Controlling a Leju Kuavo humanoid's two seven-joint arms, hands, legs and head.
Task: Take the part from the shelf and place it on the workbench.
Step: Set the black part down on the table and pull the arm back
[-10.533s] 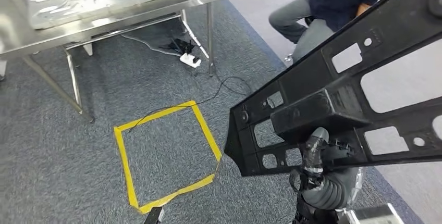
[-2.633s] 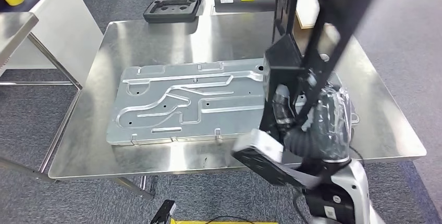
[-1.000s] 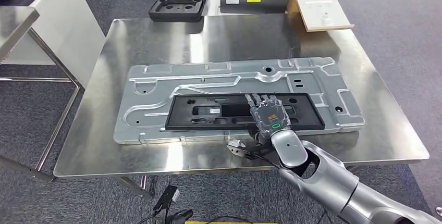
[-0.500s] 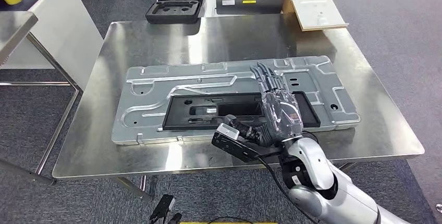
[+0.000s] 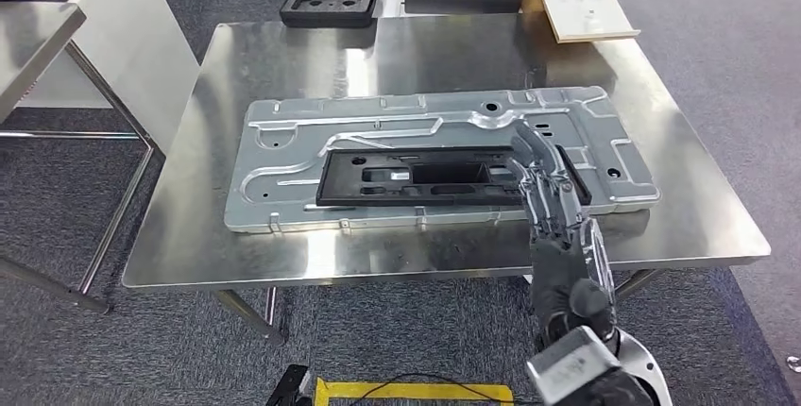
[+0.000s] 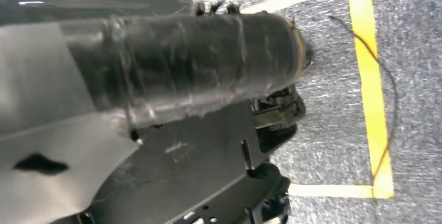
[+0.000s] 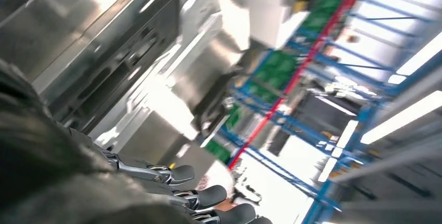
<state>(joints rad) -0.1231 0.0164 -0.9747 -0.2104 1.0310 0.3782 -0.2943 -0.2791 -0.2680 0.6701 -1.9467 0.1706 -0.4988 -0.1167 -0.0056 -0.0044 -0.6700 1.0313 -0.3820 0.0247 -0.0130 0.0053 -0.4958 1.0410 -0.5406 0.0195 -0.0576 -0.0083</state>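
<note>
I am seeing the black part (image 5: 444, 177) lying flat on the metal plate (image 5: 283, 142) at the workbench (image 5: 661, 227) centre. My right hand (image 5: 557, 212), at five o'clock, is hanging open-fingered and empty; my left hand's (image 6: 172, 78) state I cannot tell.

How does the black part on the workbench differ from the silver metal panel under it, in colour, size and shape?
The black part is matte and dark; the silver metal panel is shiny and reflective. The black part is smaller and lies within the panel's outline, on top of it. The black part has open rectangular cut-outs; the panel shows raised, curving ribs and small holes. Both are long, flat and lie level on the workbench.
</note>
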